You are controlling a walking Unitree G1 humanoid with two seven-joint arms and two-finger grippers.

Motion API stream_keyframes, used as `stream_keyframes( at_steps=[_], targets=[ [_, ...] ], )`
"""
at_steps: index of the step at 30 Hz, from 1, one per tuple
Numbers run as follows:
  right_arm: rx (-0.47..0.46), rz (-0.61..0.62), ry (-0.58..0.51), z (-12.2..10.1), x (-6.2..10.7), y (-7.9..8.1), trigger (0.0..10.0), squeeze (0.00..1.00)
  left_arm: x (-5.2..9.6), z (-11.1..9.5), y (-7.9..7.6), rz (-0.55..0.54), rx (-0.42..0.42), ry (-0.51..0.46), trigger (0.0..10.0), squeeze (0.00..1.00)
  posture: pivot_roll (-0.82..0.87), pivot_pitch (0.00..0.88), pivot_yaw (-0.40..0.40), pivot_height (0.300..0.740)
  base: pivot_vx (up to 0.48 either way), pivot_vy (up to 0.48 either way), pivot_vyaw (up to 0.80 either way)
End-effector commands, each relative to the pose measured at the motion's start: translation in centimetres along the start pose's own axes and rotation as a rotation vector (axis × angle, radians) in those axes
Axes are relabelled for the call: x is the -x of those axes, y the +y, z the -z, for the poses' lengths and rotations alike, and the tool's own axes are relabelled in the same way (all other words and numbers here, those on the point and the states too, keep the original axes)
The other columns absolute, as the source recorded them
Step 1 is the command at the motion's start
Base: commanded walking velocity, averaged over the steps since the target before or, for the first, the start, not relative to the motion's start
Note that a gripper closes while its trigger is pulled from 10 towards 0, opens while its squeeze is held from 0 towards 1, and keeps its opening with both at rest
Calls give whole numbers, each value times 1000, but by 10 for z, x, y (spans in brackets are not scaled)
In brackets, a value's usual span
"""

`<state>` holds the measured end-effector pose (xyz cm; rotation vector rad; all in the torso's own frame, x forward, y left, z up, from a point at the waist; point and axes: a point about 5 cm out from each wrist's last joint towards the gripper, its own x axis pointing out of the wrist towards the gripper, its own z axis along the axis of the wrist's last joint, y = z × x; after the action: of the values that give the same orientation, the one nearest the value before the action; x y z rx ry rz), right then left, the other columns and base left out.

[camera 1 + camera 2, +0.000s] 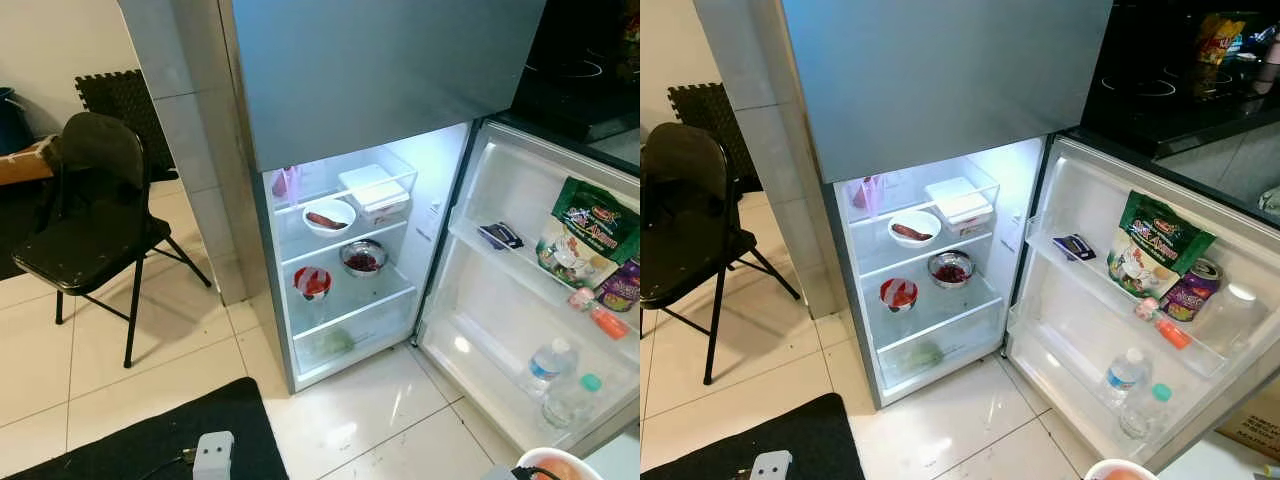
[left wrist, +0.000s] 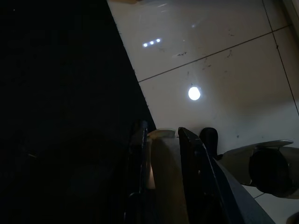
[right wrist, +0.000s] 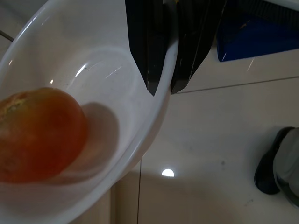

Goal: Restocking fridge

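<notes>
Jaws of right gripper point(image 3: 162, 86) clamp white bowl's point(image 3: 93, 70) rim w/ orange-red fruit point(image 3: 39, 133); left's unclear. Next: carry to open fridge point(image 1: 345, 300) shelf.

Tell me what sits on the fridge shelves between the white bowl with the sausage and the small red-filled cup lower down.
In the left eye view, a metal bowl of dark red food sits between the white bowl and the cup, right of both.

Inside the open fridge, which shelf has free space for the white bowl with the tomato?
The right tool grips the rim of the white bowl. The lower glass shelf is bare to the right of the small red-filled cup and in front of the round steel bowl. The top shelf is crowded by the white oval dish and the white lidded box.
</notes>
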<state>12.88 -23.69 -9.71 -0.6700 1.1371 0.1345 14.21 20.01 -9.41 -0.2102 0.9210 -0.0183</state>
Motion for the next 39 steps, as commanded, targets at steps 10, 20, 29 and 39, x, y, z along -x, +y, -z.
stream_keyframes(
  at_steps=[10, 20, 29, 39],
  targets=[
    [-127, -150, -90, -25, -1, 8, 10000, 0, -5, -6, -12, 78, 53, -4, 10000, 0, 15, 0, -21, 740, 0, 0, 147],
    [-127, -172, -68, -19, 0, 16, 10000, 0, -5, -3, -15, 112, 79, 10, 10000, 0, 11, 0, -20, 740, 0, 0, 718],
    [-124, -178, -57, -15, 1, 18, 10000, 0, -4, -1, -15, 119, 73, 29, 10000, 0, 9, 0, -16, 740, 0, 0, 717],
    [-107, -174, -57, -15, 0, 16, 10000, 0, -4, 3, -18, 131, 71, 42, 10000, 0, 8, 0, -24, 740, 0, 0, 719]
  ],
)
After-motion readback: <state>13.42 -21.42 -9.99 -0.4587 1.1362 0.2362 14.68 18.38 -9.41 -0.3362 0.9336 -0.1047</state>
